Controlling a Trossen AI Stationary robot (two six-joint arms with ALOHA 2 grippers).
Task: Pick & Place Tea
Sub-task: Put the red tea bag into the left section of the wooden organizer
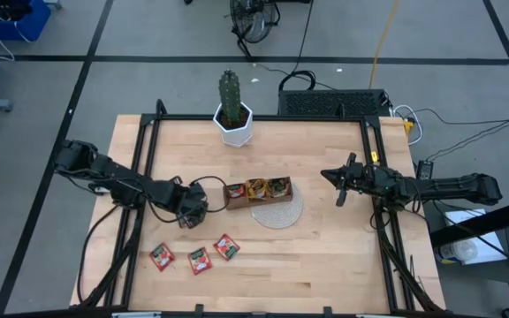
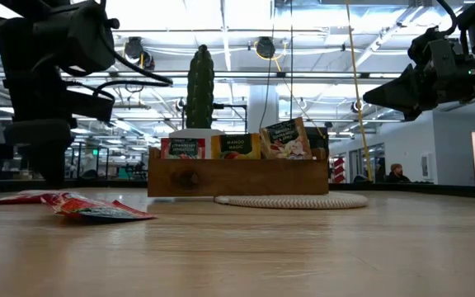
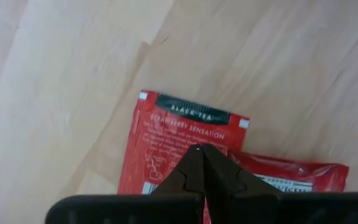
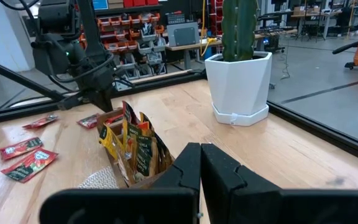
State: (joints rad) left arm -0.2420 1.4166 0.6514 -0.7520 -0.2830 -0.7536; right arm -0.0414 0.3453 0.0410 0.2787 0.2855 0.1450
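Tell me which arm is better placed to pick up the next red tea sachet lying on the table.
Left. Its end effector hangs shut beside the brown wooden tray, just above flat red tea sachets. The right end effector waits on the tray's far side, away from them.

Left tool hangs low, fingers pressed together; right tool, seemingly raised, likewise closed.

Several flat red tea sachets lie loose; one brown wooden tray, one round woven mat, one potted green cactus.
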